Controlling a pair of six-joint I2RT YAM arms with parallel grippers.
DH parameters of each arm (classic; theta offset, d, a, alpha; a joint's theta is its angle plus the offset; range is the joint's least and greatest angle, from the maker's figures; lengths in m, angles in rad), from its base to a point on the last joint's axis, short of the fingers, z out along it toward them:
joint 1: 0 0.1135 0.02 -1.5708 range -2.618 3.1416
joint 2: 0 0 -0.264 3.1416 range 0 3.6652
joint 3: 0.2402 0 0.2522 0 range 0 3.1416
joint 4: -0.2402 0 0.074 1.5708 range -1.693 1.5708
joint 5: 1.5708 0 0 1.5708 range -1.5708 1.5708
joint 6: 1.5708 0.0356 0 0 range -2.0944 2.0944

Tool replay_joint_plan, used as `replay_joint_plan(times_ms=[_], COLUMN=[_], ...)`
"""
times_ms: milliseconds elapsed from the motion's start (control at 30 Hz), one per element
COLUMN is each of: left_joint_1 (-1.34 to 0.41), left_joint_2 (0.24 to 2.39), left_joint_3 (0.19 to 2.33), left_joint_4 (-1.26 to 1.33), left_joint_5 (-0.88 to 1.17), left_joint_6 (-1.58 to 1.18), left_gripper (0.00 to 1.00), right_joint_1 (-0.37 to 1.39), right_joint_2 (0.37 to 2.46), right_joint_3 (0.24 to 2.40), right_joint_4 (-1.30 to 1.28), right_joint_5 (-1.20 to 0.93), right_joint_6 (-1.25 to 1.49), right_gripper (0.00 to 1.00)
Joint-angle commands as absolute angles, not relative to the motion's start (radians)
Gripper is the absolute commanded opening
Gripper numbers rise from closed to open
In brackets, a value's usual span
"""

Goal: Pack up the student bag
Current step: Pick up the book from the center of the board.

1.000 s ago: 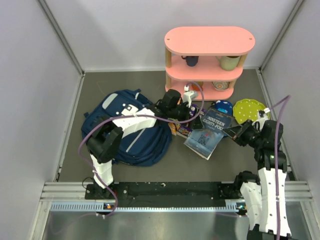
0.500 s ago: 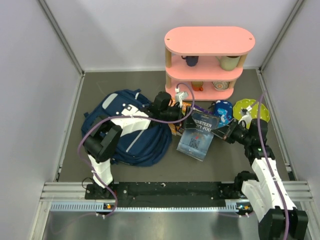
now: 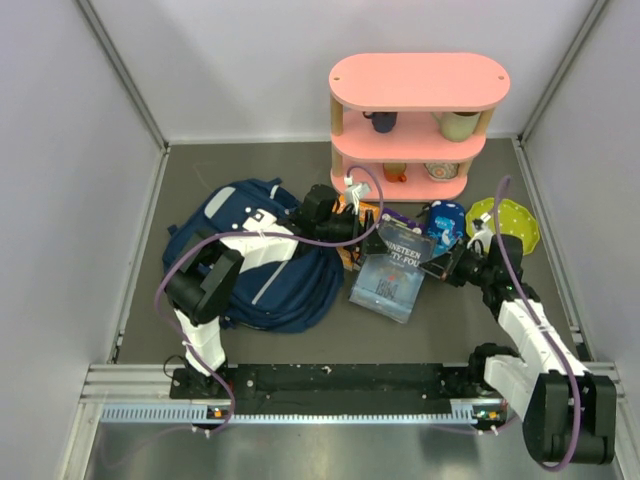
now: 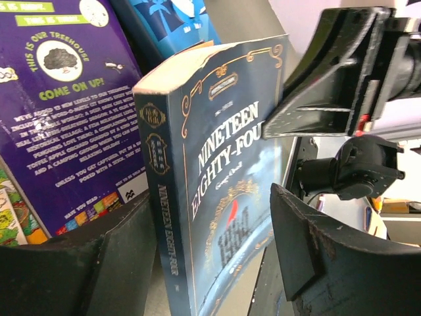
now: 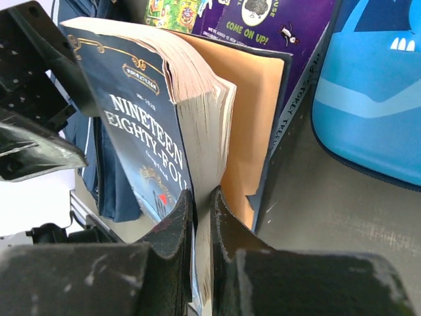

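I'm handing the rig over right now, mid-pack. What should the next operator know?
The right gripper is shut on the Nineteen Eighty-Four book, which stands on edge between the arms.
The left gripper is open, fingers either side of the book's spine, no grip yet.
The student bag lies on the table, to the left of the book; what it holds is not visible.
The purple book and blue pencil case lie outside the bag.
Left to do: get the book into the bag, then probably the rest.
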State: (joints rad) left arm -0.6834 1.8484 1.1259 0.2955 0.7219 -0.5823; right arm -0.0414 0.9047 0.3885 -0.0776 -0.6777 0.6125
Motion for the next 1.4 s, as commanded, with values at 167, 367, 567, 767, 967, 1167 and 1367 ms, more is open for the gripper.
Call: replay_joint_plan(times_ms=[167, 367, 567, 767, 967, 1167, 1367], left_joint_1=[-0.727, -0.727, -0.727, -0.726, -0.718, -0.703, -0.675], left_joint_2=[1.798, 1.812, 1.784, 1.662, 1.461, 1.250, 1.115], left_joint_3=[1.137, 1.146, 1.157, 1.105, 1.063, 1.002, 0.951], left_joint_4=[0.474, 0.453, 0.293, 0.117, -0.058, -0.066, -0.002], left_joint_5=[0.857, 0.859, 0.750, 0.456, 0.120, -0.184, -0.244], left_joint_6=[-0.634, -0.618, -0.523, -0.471, -0.474, -0.577, -0.667], left_gripper=[0.70, 0.51, 0.00, 0.00, 0.00, 0.00, 0.00], right_joint_1=[0.021, 0.038, 0.040, 0.040, 0.046, 0.182, 0.362], right_joint_2=[0.977, 1.028, 1.080, 1.065, 0.948, 0.865, 0.870], right_joint_3=[0.357, 0.379, 0.434, 0.520, 0.529, 0.494, 0.367], right_joint_4=[0.242, 0.330, 0.276, 0.068, 0.003, 0.038, 0.311], right_joint_5=[-0.772, -0.813, -0.790, -0.669, -0.652, -0.634, -0.548], right_joint_6=[0.630, 0.620, 0.592, 0.586, 0.662, 0.805, 1.115], right_gripper=[0.00, 0.00, 0.00, 0.57, 0.81, 0.81, 0.82])
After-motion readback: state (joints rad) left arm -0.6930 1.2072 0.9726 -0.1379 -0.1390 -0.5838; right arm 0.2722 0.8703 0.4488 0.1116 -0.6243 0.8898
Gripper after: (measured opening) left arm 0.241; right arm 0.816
